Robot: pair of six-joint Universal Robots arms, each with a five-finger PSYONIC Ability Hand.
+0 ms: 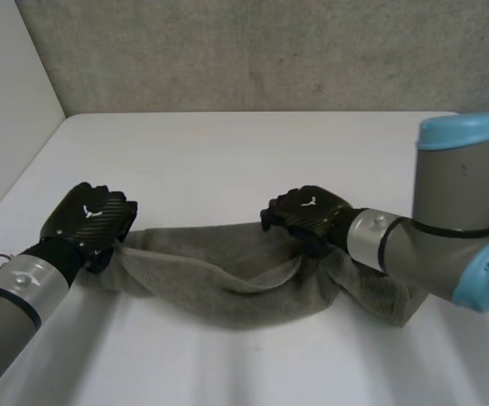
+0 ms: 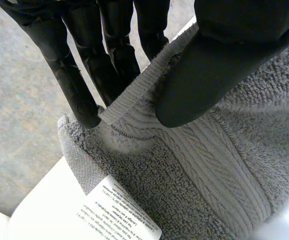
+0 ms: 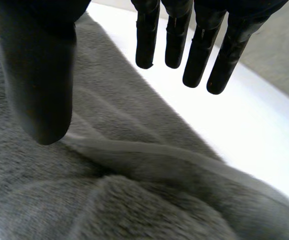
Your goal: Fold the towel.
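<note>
1. White table (image 1: 228, 152) stood before a rough grey wall (image 1: 270, 51), with a plain pale wall at the left.
2. A grey towel (image 1: 244, 296) lay bunched into a long, sagging band across the near middle of the table, running from the left hand to under the right arm (image 1: 447, 228).
3. The left hand (image 1: 88, 216) sat at the towel's left end, the left arm (image 1: 16, 296) coming in from the near left corner.
4. In the left wrist view, the fingers (image 2: 109, 60) stood behind a raised fold of the ribbed hem and the thumb (image 2: 209, 75) pressed on its front, so the hand pinched the towel.
5. A white printed label (image 2: 119, 212) hung from the towel's edge just below that pinch.
6. The right hand (image 1: 308, 211) was at the towel's far edge, right of its middle.
7. In the right wrist view, its fingers (image 3: 174, 35) were straight and spread away from the thumb (image 3: 39, 75), holding nothing, with creased towel under the palm.
</note>
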